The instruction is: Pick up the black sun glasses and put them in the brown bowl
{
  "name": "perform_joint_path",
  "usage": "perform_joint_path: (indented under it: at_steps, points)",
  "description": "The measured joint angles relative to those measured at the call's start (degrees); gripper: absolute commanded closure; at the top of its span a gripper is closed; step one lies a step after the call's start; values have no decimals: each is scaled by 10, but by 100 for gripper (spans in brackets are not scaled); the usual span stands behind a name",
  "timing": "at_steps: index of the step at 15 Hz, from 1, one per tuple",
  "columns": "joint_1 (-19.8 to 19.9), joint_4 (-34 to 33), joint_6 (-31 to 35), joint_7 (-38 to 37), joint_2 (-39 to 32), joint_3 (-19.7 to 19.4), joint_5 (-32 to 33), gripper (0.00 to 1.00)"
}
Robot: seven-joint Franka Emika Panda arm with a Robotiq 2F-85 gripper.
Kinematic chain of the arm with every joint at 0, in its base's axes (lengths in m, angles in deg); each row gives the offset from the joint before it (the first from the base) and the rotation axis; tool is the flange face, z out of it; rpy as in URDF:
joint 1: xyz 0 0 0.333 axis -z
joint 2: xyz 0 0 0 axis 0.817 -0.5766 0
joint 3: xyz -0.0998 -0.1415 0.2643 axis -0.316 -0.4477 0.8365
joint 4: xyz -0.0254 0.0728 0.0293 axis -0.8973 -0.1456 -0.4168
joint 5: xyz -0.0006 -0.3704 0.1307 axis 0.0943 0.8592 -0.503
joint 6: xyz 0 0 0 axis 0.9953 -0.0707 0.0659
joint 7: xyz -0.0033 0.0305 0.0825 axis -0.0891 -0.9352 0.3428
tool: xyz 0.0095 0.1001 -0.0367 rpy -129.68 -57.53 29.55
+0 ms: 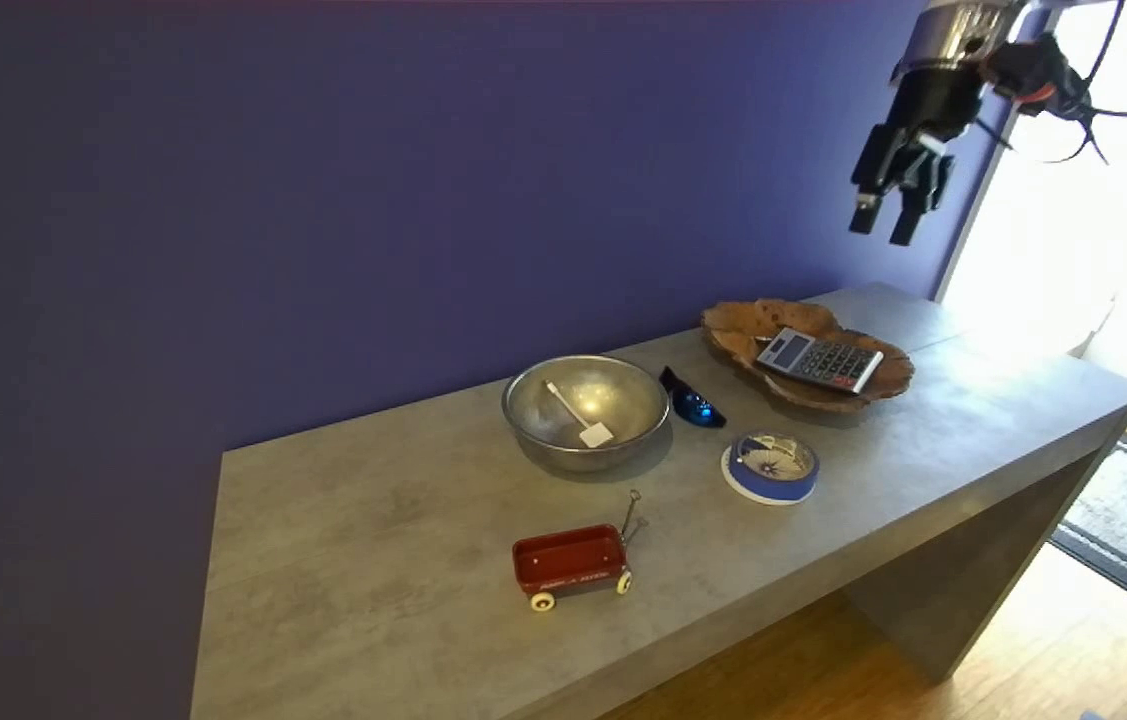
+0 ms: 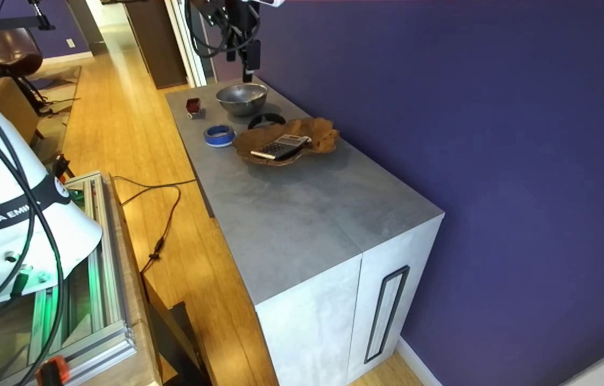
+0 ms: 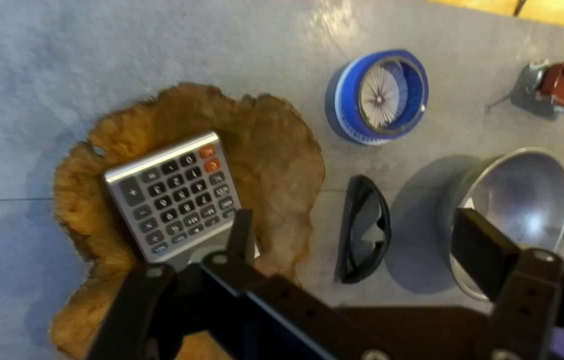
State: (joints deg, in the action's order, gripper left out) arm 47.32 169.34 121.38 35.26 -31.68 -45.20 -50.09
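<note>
The black sun glasses (image 1: pixel 693 404) lie folded on the grey table between the two bowls, with a bluish sheen. They also show in the other views (image 2: pixel 266 119) (image 3: pixel 349 227). The brown bowl (image 1: pixel 751 318) is wide and shallow with an uneven rim, and shows in the remaining views (image 2: pixel 319 128) (image 3: pixel 277 170). A grey calculator (image 1: pixel 821 360) lies in it. My gripper (image 1: pixel 884 222) is high above the table. In the wrist view the gripper (image 3: pixel 362 234) is open and empty, its fingers far apart, with the glasses seen below between them. My fingers cover part of both bowls there.
A silver metal bowl (image 1: pixel 583 458) holding a white stick-like item stands beside the glasses. A round blue-and-white disc (image 1: pixel 771 470) lies nearer the table's front edge. A small red wagon (image 1: pixel 570 560) stands farther along. A purple wall (image 1: pixel 373 200) runs along the table's back.
</note>
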Motion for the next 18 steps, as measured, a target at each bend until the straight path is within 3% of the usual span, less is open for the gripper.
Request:
perform_joint_path:
  at_steps: [3,6,13,18]
  points:
    - [-21,-2,155,0,-59,36,-80,0]
    - [-43,-2,240,-16,-108,66,-84,0]
    - [-33,-14,249,2,-136,91,-103,0]
    - [-27,-84,255,55,-240,138,-142,0]
